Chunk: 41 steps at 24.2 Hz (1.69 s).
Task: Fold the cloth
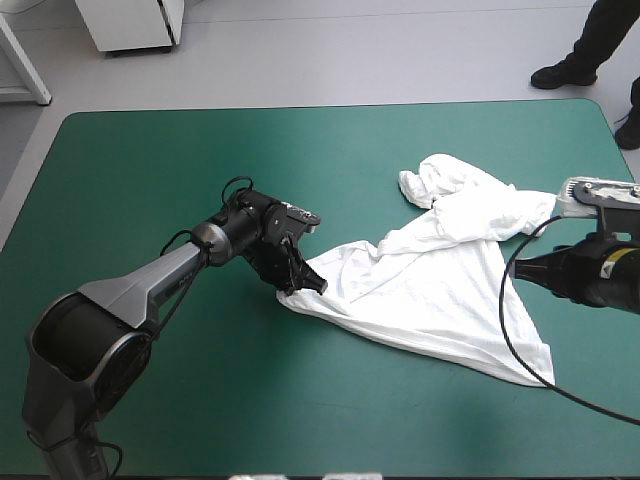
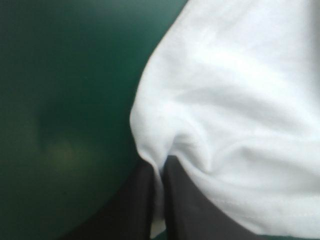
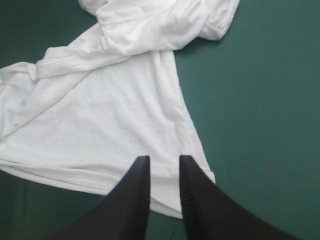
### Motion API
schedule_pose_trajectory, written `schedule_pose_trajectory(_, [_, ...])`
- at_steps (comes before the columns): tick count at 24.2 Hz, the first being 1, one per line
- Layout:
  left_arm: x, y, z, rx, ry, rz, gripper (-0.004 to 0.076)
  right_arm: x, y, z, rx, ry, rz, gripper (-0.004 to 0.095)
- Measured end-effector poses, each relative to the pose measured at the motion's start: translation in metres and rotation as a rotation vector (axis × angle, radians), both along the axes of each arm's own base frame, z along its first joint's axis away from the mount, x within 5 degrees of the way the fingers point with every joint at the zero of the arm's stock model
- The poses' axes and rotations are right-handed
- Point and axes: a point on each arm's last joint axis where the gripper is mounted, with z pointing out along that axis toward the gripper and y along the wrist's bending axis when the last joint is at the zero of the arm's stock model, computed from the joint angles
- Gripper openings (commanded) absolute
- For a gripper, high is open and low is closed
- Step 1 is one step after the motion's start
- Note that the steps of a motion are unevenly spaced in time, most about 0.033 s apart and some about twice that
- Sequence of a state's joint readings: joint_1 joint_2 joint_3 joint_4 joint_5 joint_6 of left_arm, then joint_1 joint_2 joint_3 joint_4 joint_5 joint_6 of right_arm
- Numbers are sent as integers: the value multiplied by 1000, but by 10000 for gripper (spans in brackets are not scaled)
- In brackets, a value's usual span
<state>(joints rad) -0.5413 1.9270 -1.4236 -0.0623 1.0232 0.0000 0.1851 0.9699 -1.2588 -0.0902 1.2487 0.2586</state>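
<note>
While the left end effector (image 1: 308, 282) pinches one corner of the T-shirt (image 1: 430, 290), the right end effector (image 3: 164, 162) hovers, fingers slightly parted, over the opposite corner. The T-shirt lies half-spread right of centre on the desk (image 1: 150, 180), its long edge running diagonally toward the near right, bunched top pointing far. Spreading seems in hand; next the right must close, then both draw that edge taut.
</note>
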Motion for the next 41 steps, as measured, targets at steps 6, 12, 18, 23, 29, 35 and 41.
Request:
schedule_pose_trajectory(6, [-1, -1, 0, -4, 6, 2, -10, 15, 1, -44, -49, 167, -8, 528])
schedule_pose_trajectory(12, [-1, 0, 0, -3, 9, 2, -10, 11, -4, -100, -109, 335, -31, 527])
schedule_pose_trajectory(18, [-1, 0, 0, -3, 9, 2, -10, 7, -28, -149, -31, 413, -136, 526])
schedule_pose_trajectory(23, [-1, -1, -1, -2, 10, 2, -10, 36, -31, -184, 8, 490, -141, 527])
schedule_pose_trajectory(29, [-1, -1, -1, -3, 8, 2, -10, 47, -31, -217, 20, 557, -144, 309])
schedule_pose_trajectory(35, [0, -1, -2, -3, 8, 3, -10, 43, -28, -222, 32, 550, -106, -17])
schedule_pose_trajectory(41, [-2, 0, 6, -15, -10, 8, -10, 42, -27, -217, 43, 525, -94, -17])
